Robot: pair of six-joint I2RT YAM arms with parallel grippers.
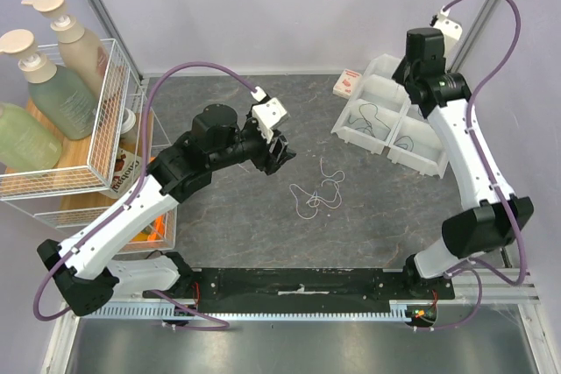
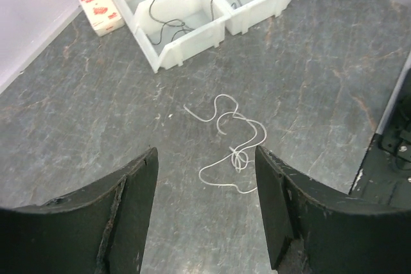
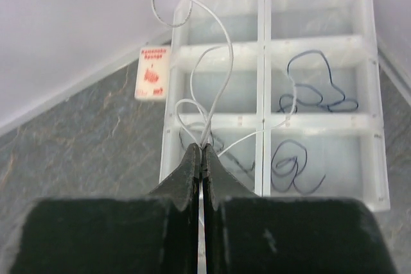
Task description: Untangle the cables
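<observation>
Pinching a thin white cable (image 3: 226, 33) between fully closed fingers, the right end effector (image 3: 202, 151) hangs above the white compartment tray (image 3: 263, 117) at the far right of the grey stone-patterned counter (image 1: 228, 216). From the fingertips the cable rises in loose arcs. One strand curls up in front of the pale wall, and another drifts right across the tray's middle divider. Three of the tray's compartments hold cables. A dark blue cable (image 3: 318, 91) lies looped in the middle right one. Another dark cable (image 3: 292, 168) is coiled in the near right one. A further dark strand (image 3: 234, 158) sits in the near left one, partly hidden by the fingers. Just beside the tray's left wall lies a small white sponge packet (image 3: 153, 74) with red print. The left end effector (image 2: 205, 155) is held above the counter's middle with its two dark fingers spread wide and nothing between them. Beyond it, flat on the counter and well apart from the tray, rests a loose white tangle (image 2: 239, 156). It has several small curls, and what looks like a knot sits near its lower end. At the counter's left edge, a wire basket (image 1: 105, 120) holds pump bottles (image 1: 74, 50).
</observation>
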